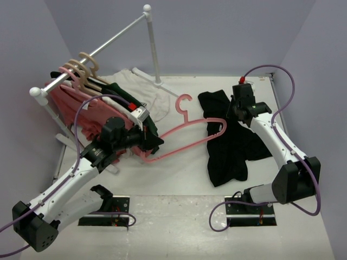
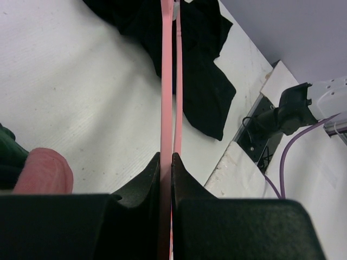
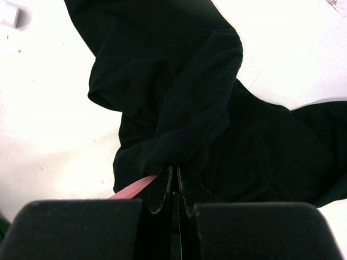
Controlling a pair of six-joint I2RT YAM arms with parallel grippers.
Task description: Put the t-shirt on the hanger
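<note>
You have left pincer (image 2: 167, 162) clamped on hanger (image 1: 187, 144), pink bar pinched between its fingers. Hanger spans mid bench (image 1: 179, 184), hook toward far side, right end reaching t-shirt (image 1: 238, 146). Your right pincer (image 3: 174, 181) together, nipping fold of t-shirt fabric, pink hanger tip just left of fingers. T-shirt lies crumpled on right half of bench, not yet on hanger. Rail (image 1: 108, 40) with other hangers (image 1: 84, 65) and shirts (image 1: 81, 111) at far left.
</note>
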